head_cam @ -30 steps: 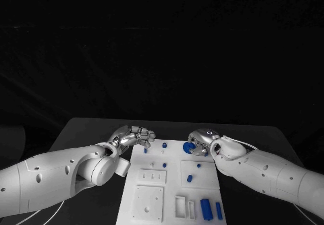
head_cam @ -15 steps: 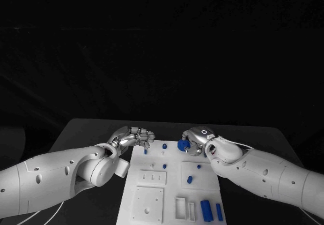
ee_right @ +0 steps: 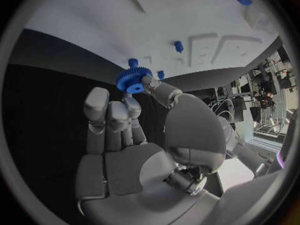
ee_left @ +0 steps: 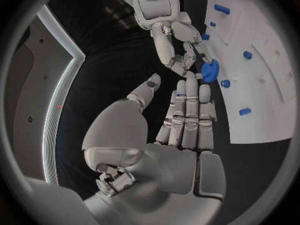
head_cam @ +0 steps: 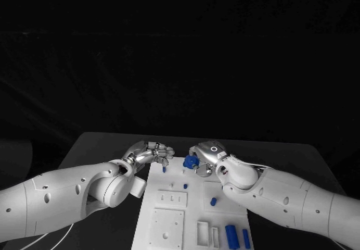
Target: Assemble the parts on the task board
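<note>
Now I see my right hand [head_cam: 208, 156] pinching a blue gear [head_cam: 190, 162] above the task board's [head_cam: 169, 224] far edge; left hand [head_cam: 149, 152] hovers beside it, fingers loosely spread, holding nothing.

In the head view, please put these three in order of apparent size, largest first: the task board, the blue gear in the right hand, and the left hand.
1. task board, clearly the largest.
2. left hand.
3. blue gear, pinched by the right hand, the smallest; fingers hide part of it.
</note>
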You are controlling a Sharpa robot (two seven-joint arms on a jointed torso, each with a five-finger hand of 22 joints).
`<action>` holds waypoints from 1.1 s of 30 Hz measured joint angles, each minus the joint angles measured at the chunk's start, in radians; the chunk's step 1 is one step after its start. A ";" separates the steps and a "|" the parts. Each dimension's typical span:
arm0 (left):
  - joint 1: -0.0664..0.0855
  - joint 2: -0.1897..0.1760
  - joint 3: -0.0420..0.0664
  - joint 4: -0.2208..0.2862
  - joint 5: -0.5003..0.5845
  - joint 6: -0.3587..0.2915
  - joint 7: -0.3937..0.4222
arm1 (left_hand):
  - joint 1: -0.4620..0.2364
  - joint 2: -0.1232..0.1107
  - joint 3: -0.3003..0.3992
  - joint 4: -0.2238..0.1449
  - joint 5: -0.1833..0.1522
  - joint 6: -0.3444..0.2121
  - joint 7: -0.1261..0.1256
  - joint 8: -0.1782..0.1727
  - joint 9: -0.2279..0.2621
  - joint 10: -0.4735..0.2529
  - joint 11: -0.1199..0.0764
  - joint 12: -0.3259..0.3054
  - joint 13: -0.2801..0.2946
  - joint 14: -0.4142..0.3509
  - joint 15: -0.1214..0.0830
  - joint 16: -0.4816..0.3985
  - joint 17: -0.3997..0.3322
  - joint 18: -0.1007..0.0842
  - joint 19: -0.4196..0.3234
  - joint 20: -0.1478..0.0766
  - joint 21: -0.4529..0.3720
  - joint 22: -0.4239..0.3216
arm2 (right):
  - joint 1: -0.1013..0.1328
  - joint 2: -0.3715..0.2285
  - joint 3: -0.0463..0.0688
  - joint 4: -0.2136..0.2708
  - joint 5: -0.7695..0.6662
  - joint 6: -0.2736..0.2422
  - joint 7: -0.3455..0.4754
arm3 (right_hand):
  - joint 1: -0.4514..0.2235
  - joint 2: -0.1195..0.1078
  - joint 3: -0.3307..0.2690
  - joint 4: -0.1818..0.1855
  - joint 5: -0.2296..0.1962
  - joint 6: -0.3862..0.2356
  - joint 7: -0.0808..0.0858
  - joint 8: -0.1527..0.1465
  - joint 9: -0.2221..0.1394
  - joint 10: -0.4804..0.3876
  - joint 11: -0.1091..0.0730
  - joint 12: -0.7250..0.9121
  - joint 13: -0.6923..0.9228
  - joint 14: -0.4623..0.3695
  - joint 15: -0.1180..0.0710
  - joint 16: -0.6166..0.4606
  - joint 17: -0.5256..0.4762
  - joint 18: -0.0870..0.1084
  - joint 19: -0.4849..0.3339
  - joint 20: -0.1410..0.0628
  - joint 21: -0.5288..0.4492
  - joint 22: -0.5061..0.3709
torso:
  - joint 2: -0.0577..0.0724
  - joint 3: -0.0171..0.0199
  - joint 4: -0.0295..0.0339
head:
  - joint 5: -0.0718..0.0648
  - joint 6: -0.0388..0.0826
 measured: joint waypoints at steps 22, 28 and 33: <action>0.007 0.013 0.000 0.001 0.000 -0.001 0.000 | 0.000 0.000 0.000 0.000 0.000 0.000 0.000 0.000 0.000 0.000 0.000 0.000 0.001 0.000 0.000 0.000 0.000 0.000 0.000 0.000 0.000 0.000 | -0.020 0.075 -0.029 -0.045 -0.036 -0.008 -0.019 | 0.004 -0.006 0.003 0.003 -0.004 0.003 -0.003 -0.002 0.006 0.001 0.001 0.000 0.000 0.000 0.001 0.000 0.002 0.000 0.000 0.000 0.000 0.000 | 0.002 -0.0001 0.0013 | 0.010 -0.011; 0.009 0.019 0.001 0.001 0.000 -0.001 0.000 | 0.000 0.000 0.000 0.000 0.000 0.000 0.000 0.000 0.001 0.000 0.000 0.000 0.001 0.000 0.000 0.000 0.000 0.000 0.000 0.000 0.000 0.000 | -0.021 0.086 -0.032 -0.056 -0.038 -0.007 -0.020 | 0.004 -0.006 0.003 0.003 -0.005 0.003 -0.003 -0.001 0.006 0.001 0.001 0.000 -0.001 0.001 0.002 0.000 0.003 0.000 0.000 0.001 0.000 0.000 | 0.002 0.0004 0.0007 | 0.013 -0.012; 0.009 0.023 0.001 0.001 0.000 -0.001 0.000 | 0.000 0.000 0.002 -0.002 0.000 0.000 0.000 0.000 0.001 0.000 0.000 0.000 0.002 0.000 0.000 0.000 0.000 0.000 0.000 0.000 0.000 0.000 | -0.025 0.094 -0.034 -0.069 -0.039 -0.006 -0.022 | 0.004 -0.006 0.003 0.003 -0.005 0.003 -0.003 -0.001 0.006 0.001 0.001 0.000 -0.001 0.002 0.002 -0.004 0.003 0.000 0.000 0.001 0.000 0.000 | 0.002 0.0006 0.0019 | 0.014 -0.014</action>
